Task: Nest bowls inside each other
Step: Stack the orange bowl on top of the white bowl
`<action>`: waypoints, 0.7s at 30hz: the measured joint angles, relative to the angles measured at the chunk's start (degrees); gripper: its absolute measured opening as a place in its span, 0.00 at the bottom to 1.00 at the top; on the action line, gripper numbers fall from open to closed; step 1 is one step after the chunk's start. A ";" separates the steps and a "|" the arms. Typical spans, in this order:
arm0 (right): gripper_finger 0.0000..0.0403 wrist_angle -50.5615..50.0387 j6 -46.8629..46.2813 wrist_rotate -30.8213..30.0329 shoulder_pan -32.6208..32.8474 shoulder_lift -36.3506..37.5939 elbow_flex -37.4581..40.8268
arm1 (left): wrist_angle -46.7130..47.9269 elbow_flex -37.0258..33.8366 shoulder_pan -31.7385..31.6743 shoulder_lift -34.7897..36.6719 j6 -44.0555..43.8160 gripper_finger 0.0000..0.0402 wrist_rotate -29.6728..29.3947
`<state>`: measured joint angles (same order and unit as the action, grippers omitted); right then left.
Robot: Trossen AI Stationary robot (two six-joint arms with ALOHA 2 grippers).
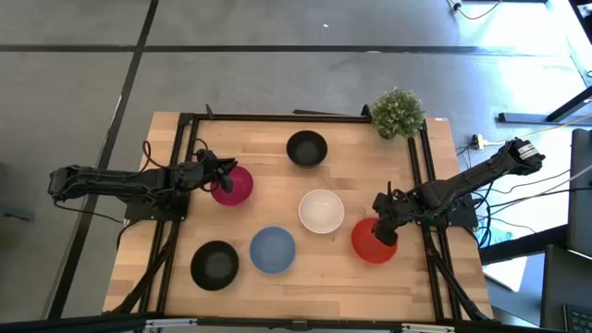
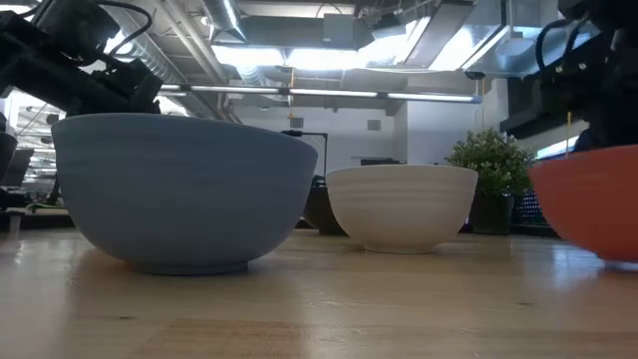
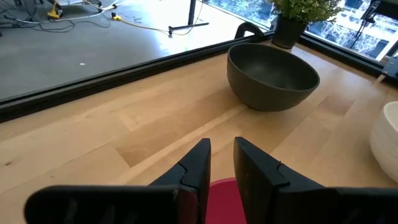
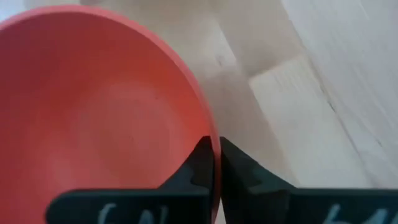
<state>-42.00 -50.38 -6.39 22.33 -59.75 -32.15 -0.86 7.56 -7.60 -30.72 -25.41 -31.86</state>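
Six bowls are on the wooden table. The magenta bowl (image 1: 233,185) is at the left and a black bowl (image 1: 306,147) at the far middle. The white bowl (image 1: 321,211) is at the centre, with the blue bowl (image 1: 273,250) and a second black bowl (image 1: 215,265) near the front. The red bowl (image 1: 371,242) is at the right. My left gripper (image 1: 219,178) is part open above the magenta bowl's rim. My right gripper (image 1: 384,225) is shut on the red bowl's rim. In the low view the blue bowl (image 2: 179,189) hides the magenta bowl. My left gripper (image 3: 222,152) has nothing between its two fingers. It comes slanting down from the left. The gripper hides the left part of the bowl, which is not lifted. My right gripper (image 4: 216,146) pinches the red bowl's rim (image 4: 210,127) on its far right side, one finger inside the bowl and one outside. It comes slanting down from the table's right. The bowl stands upright, and in the low view its base (image 2: 618,257) looks to be on the table.
A small green potted plant (image 1: 399,113) stands at the far right corner. A black frame (image 1: 277,117) runs along the table's far edge and sides. Bare wood lies between the bowls.
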 joint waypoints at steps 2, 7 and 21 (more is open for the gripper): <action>0.02 0.72 0.95 -0.03 -0.89 0.00 -1.49 | 0.00 0.01 0.00 -0.02 -0.02 0.16 0.00; 0.02 -2.15 7.00 -0.71 -4.92 0.00 -7.56 | 0.00 0.00 0.01 0.00 -0.07 0.16 0.00; 0.02 0.53 28.88 2.82 -20.37 -10.72 -21.99 | 0.00 0.01 0.01 -0.02 -1.64 0.16 0.00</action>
<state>-41.47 -21.50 -3.57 1.96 -70.47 -54.14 -0.87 7.57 -7.59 -30.74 -27.05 -31.86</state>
